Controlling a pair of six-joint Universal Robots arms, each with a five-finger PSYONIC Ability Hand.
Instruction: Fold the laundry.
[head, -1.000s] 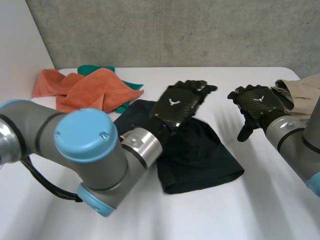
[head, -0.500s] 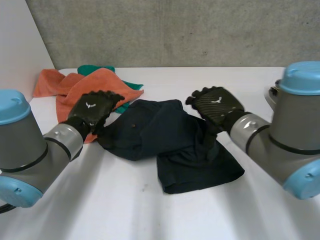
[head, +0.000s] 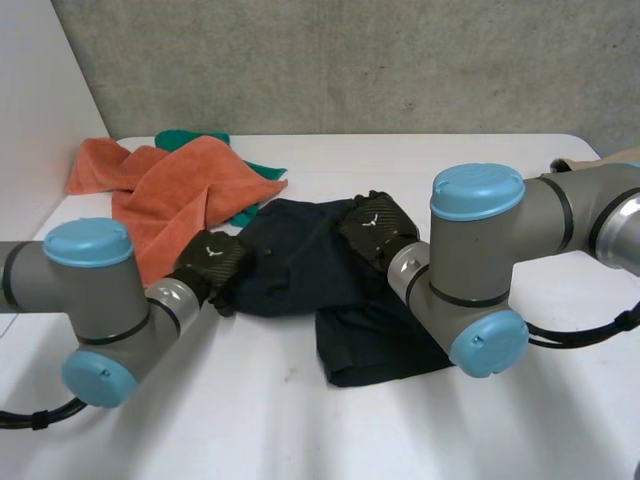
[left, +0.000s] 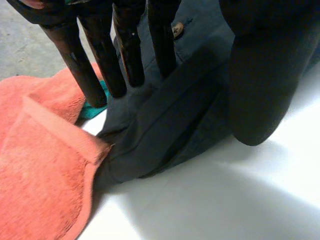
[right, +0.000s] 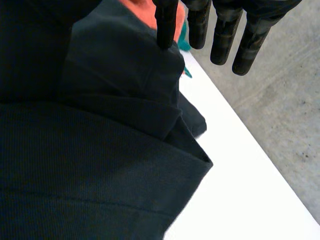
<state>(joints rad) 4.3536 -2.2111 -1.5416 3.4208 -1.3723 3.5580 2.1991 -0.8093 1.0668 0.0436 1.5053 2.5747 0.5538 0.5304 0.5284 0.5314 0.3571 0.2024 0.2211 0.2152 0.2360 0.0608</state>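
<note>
Now both hands are low on the dark garment (head: 300, 265), which lies rumpled in the middle of the white table (head: 450, 160). A second ago they hung in the air, the left above the garment's middle and the right well off to the side. The left hand (head: 213, 262) has since swung out and come down at the garment's left edge, just beside the orange towel (head: 170, 185). The right hand (head: 375, 228) has crossed in and settled on the garment's far side. The garment itself looks no different in shape, so nothing has been folded yet.

From the left wrist, the fingers (left: 127, 50) are straight and spread over the cloth's edge, with the thumb (left: 260, 75) reaching down beside it, and nothing is pinched. From the right wrist, the fingers (right: 222, 35) are also straight and apart, with their tips over the far edge of the garment. I judge that both hands are placed for a grasp, which would let them spread the garment flat before folding.
</note>
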